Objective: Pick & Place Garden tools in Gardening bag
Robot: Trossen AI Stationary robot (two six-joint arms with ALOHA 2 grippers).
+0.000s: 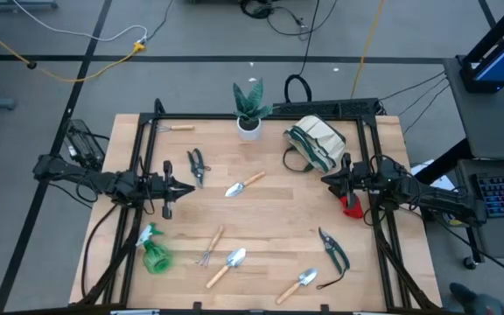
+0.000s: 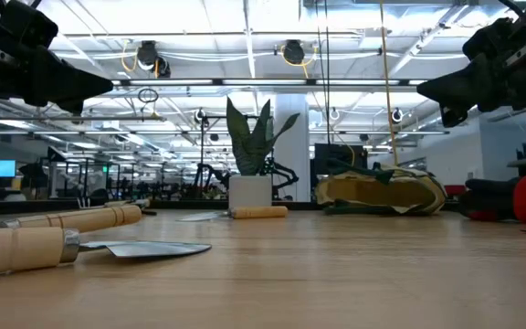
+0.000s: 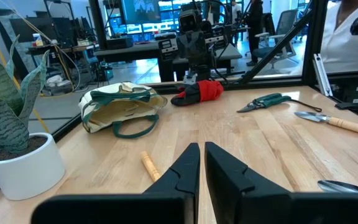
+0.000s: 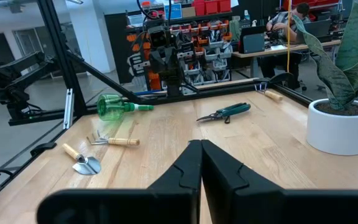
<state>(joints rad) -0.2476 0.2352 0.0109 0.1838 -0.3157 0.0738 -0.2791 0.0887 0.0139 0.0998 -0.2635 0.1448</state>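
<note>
**Wooden table strewn with garden tools as two robot arms hover empty**

Pale wood covers the table (image 1: pixel 269 219), seen from above with both dark arms raised over it. The left gripper (image 1: pixel 185 188) hangs at nine o'clock, its fingers (image 3: pixel 188 165) nearly together with only a thin slit between them and nothing held. The right gripper (image 1: pixel 329 181) hangs at three o'clock, its fingers (image 4: pixel 194 163) pressed shut and empty.

A beige canvas bag (image 1: pixel 318 142) with green trim lies on its side at one o'clock, its dark handles spread on the wood, just beside the right gripper. A green plant in a white pot (image 1: pixel 249 109) stands at twelve o'clock, left of the bag.

Tools are scattered apart from one another. A small trowel (image 1: pixel 244 185) lies near the centre, with dark pruners (image 1: pixel 197 165) at ten o'clock. A short wooden-handled tool (image 1: pixel 176 128) rests at eleven o'clock by the frame. A green spray bottle (image 1: pixel 153 252) lies on its side at eight o'clock. A hand fork (image 1: pixel 211 247) and a second trowel (image 1: pixel 227 267) lie at six o'clock, a third trowel (image 1: pixel 297 285) at five o'clock. Green-handled pruners (image 1: pixel 332 248) lie at four o'clock, and a red item (image 1: pixel 351 206) sits under the right arm at three o'clock.
</note>
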